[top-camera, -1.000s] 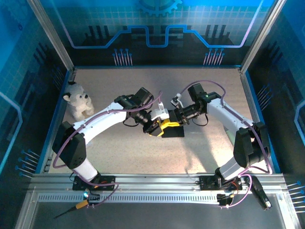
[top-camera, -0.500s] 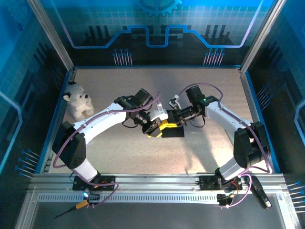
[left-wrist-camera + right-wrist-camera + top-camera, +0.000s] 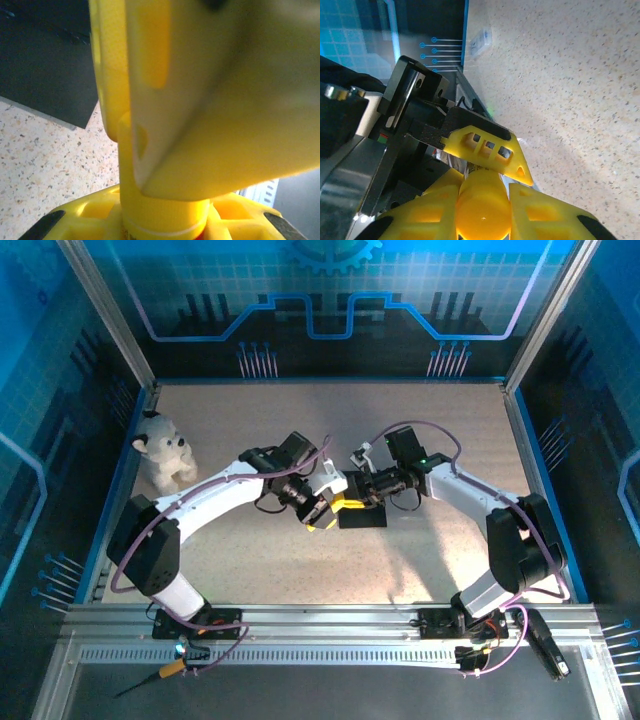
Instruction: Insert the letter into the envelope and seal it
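1. Envelope (image 3: 366, 519), matte black, lies flat on the speckled tabletop (image 3: 300, 420) near its middle, just beside the two grippers where they meet.
2. Left gripper (image 3: 318, 516) hangs at the envelope's left edge, jaws narrow and clamped on a yellow stick (image 3: 165, 222).
3. Right gripper (image 3: 355, 503) faces it with its jaws flanking the stick's rounded end. I cannot tell if they grip it.
4. White plush dog (image 3: 165, 450) sits at the far left.
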Action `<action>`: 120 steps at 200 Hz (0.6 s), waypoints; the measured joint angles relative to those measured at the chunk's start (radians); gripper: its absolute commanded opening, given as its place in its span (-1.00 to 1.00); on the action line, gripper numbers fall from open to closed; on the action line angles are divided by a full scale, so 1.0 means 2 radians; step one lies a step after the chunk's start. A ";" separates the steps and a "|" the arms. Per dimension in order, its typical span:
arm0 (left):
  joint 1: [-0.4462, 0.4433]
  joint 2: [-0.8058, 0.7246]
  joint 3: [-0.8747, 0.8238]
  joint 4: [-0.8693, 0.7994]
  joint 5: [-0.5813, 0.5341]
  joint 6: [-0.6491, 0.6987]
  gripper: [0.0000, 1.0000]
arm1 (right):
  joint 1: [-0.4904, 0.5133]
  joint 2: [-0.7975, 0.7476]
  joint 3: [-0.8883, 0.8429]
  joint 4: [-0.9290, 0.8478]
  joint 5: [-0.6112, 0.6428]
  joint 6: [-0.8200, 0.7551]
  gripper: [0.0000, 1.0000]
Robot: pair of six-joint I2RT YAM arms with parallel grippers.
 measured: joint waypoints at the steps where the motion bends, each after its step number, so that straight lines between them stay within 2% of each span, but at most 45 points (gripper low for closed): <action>1: 0.000 -0.001 -0.002 0.004 0.000 -0.001 -1.00 | 0.000 0.000 0.000 0.000 0.001 -0.001 -0.33; 21: 0.008 -0.004 -0.026 0.068 -0.002 -0.024 -1.00 | 0.003 0.009 0.004 -0.018 0.004 -0.011 -0.07; 34: 0.016 -0.006 -0.038 0.091 -0.006 -0.038 -1.00 | -0.001 0.015 0.014 -0.031 0.006 -0.021 0.03; 78: 0.030 -0.006 -0.054 0.122 -0.053 -0.081 -1.00 | -0.052 0.017 0.056 -0.084 0.007 -0.060 0.10; 120: 0.033 -0.006 -0.074 0.114 -0.129 -0.169 -1.00 | -0.106 0.017 0.073 -0.112 0.019 -0.089 0.12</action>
